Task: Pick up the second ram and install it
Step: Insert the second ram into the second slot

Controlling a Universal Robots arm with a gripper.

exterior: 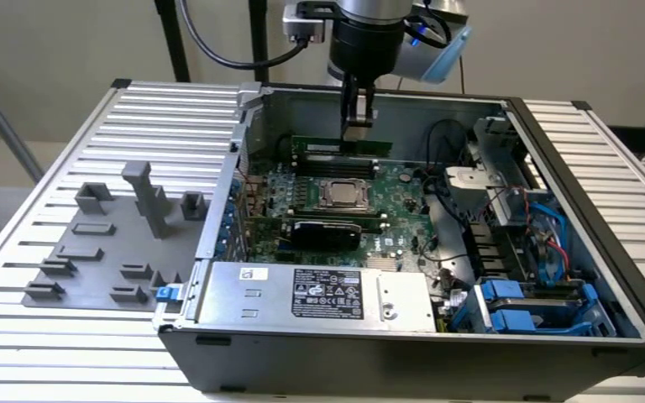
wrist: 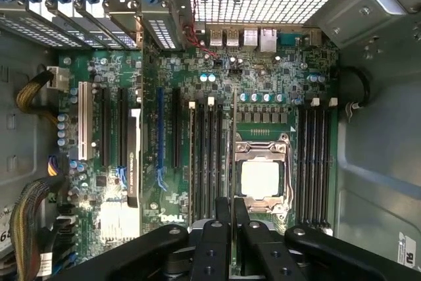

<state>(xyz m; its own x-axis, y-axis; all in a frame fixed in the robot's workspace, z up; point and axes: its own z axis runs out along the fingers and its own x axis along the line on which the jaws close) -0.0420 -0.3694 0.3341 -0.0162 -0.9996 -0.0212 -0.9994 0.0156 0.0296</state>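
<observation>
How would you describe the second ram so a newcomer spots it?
Inside the open computer case, find the silver CPU on the motherboard. Just beyond it, the second ram is the slim green stick gripped by the end effector, unlike the black slots.

A plain beige wall (exterior: 54, 38) stands behind a ribbed silver metal table (exterior: 65, 361); black poles (exterior: 170, 42) rise at the back.

Green on the second ram (exterior: 345, 145), a deeper green across the motherboard (wrist: 263, 77); the CPU (wrist: 262, 179) gleams silver; the gripper (wrist: 231, 207) is matt black; the tray blocks (exterior: 110, 243) are grey on a pale, ribbed table (exterior: 43, 168); the drive caddies (exterior: 519, 306) are bright blue.
</observation>
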